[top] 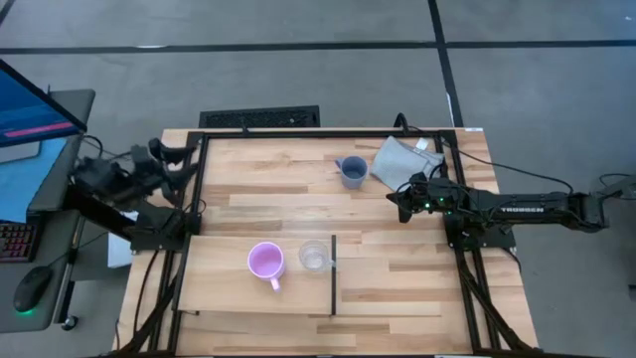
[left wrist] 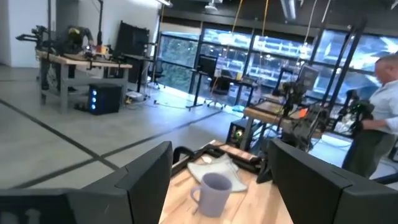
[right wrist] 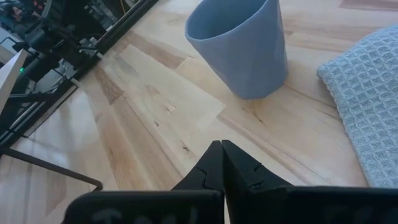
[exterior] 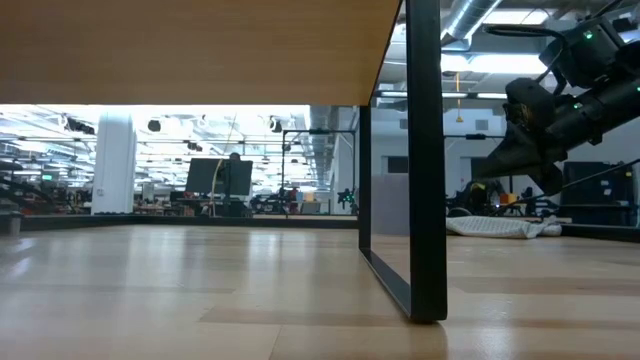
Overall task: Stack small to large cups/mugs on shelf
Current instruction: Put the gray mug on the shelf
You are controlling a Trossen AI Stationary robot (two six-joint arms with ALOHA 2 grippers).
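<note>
The blue-grey mug [top: 352, 171] stands upright on its base on the tabletop at the far middle, next to the grey cloth [top: 402, 159]. It also shows in the right wrist view [right wrist: 239, 43] and the left wrist view [left wrist: 214, 190]. The pink-purple mug [top: 265, 262] and the clear cup [top: 314, 257] stand side by side on the pale shelf board [top: 219, 283], left of its black strip [top: 333, 273]. My right gripper [top: 402, 199] [right wrist: 221, 152] is shut and empty above the table, just right and near of the blue-grey mug. My left gripper [top: 187, 167] [left wrist: 221, 146] is open and empty at the table's left edge.
The black metal frame [top: 199, 189] runs along the table's sides, and the shelf's own black leg stands in the low view at the shelf's right end. A person [left wrist: 379, 118] stands in the room beyond the table.
</note>
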